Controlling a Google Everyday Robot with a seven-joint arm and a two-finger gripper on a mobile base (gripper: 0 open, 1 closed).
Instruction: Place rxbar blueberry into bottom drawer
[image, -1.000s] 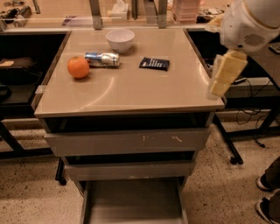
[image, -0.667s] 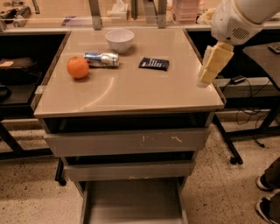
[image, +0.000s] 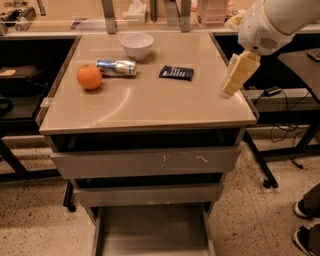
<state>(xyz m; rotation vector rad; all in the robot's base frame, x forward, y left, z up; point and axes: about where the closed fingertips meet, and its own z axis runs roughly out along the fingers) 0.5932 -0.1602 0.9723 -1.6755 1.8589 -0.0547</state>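
Observation:
The rxbar blueberry is a flat dark navy wrapper lying on the tan cabinet top, right of centre toward the back. The bottom drawer is pulled out at the foot of the cabinet, a shallow grey tray with a bare floor. My gripper hangs from the white arm at the right edge of the top, to the right of the bar and above the surface. It holds nothing that I can see.
An orange, a silvery-blue can lying on its side and a white bowl sit on the back left of the top. Two closed grey drawers are above the open one. Shoes show at the lower right.
The arm and gripper have moved left, from beside the cabinet's right edge to over the top's right rim. The objects have not moved.

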